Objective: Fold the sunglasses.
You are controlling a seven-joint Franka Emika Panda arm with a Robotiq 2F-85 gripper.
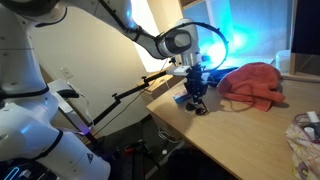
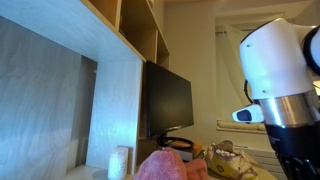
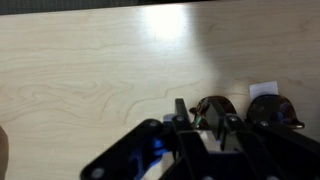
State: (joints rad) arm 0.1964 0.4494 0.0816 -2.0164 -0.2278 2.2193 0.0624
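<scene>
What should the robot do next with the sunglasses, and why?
Probably squeeze the jaws gently shut on the sunglasses: the gripper is down at the desk with one dark lens seemingly between the jaws, and no firm hold shows yet.

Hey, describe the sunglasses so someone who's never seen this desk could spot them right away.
On the light wooden desk, look beside the crumpled red cloth, right under the gripper. The sunglasses are small, black-framed, with two dark lenses, far smaller than the cloth.
</scene>
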